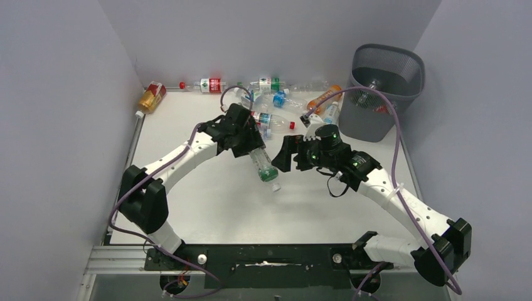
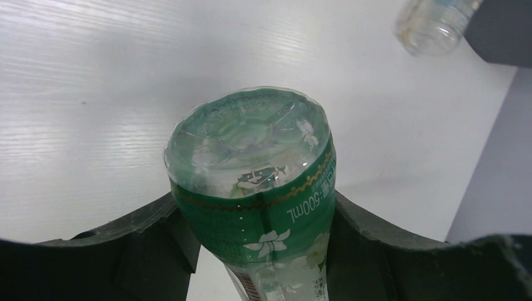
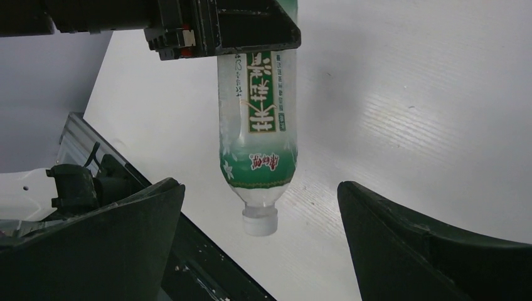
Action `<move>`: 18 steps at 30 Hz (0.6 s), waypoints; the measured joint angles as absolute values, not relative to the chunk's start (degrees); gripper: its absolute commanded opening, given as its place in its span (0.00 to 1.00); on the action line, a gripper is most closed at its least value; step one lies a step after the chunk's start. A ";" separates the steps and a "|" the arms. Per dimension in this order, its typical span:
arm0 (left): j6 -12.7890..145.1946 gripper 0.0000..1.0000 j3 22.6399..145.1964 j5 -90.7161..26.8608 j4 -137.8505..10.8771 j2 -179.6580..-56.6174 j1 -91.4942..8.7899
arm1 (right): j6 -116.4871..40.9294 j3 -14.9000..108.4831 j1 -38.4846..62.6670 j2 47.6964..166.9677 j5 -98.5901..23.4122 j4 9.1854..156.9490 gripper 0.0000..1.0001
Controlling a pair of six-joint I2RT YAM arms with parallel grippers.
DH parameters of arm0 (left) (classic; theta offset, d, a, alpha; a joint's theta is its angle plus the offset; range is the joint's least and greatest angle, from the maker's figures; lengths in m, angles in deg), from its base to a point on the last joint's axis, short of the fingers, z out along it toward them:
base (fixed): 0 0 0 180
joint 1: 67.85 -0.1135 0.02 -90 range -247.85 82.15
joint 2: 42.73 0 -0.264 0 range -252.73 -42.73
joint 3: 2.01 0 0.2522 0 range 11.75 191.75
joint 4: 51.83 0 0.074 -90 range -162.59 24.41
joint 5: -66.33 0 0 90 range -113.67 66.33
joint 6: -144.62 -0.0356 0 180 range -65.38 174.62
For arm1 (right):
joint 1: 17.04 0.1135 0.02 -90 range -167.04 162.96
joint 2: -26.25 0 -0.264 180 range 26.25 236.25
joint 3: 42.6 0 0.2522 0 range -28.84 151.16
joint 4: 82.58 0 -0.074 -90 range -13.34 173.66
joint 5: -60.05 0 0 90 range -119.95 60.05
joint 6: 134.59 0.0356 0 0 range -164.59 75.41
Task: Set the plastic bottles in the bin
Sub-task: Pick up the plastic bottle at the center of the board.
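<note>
Top view: I read the left pincer [image 1: 250,149] clenched on the green-label bottle [image 1: 266,167], cap down over the counter [image 1: 207,200], right pincer [image 1: 283,155] released just beside it. Left wrist: the bottle's base stands between both fingers [image 2: 144,251]. Right wrist: the bottle hangs ahead between the spread jaws, touching neither.

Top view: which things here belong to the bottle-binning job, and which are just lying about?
Job: green-label bottle in the left end effector; loose bottles along the far edge; mesh bin.
Just about: purple cables; metal rail.
</note>
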State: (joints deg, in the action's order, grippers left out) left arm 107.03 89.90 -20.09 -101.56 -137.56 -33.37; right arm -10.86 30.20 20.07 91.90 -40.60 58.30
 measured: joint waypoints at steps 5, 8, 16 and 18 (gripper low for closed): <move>105.67 0.55 89.85 -25.16 -97.16 -135.94 -31.91 | -10.68 30.20 21.84 94.26 -41.13 59.24 0.99; 105.04 0.55 89.83 -27.11 -94.93 -134.56 -31.65 | -10.64 30.25 22.84 95.16 -41.24 59.70 0.99; 104.88 0.56 87.30 -30.19 -89.67 -132.55 -31.56 | -10.20 30.29 24.79 97.10 -41.48 60.20 0.98; 104.88 0.56 87.04 -30.52 -89.18 -132.55 -31.51 | -10.00 30.29 25.12 97.34 -41.30 60.13 0.96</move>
State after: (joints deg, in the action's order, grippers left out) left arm 104.88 87.04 -30.52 -89.18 -132.55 -31.51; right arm -10.00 30.29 25.12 97.34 -41.30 60.13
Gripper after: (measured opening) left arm 0.584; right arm 0.988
